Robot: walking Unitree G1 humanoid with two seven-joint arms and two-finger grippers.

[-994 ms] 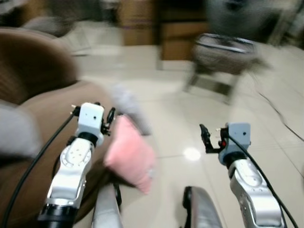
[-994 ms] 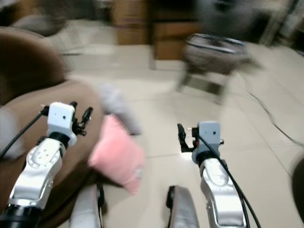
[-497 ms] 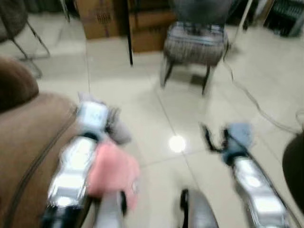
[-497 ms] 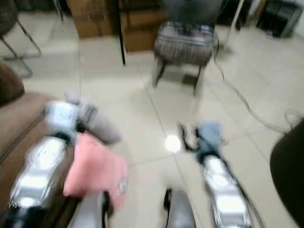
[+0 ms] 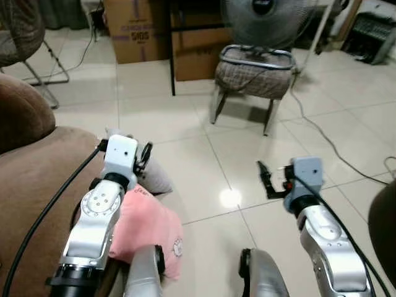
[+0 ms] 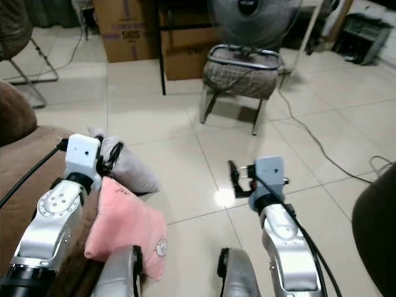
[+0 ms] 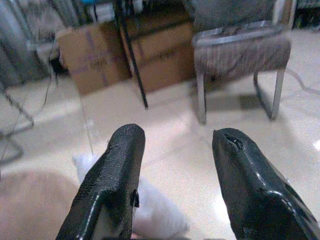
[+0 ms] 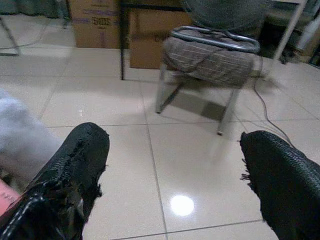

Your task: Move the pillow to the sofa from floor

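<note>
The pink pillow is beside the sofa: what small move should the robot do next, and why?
Probably lower the left gripper toward the pink pillow. It hovers above it with fingers open and empty, and the pillow leans against the brown sofa edge. The right gripper is also open, over bare floor tiles.

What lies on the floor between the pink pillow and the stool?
A grey pillow lies just beyond the pink pillow; past it, bare tile up to the stool, seen in both eye views.

Head stereo pair looks forward-down; both wrist views face level, sharing the stool (image 5: 255, 71), left one slightly soft.
</note>
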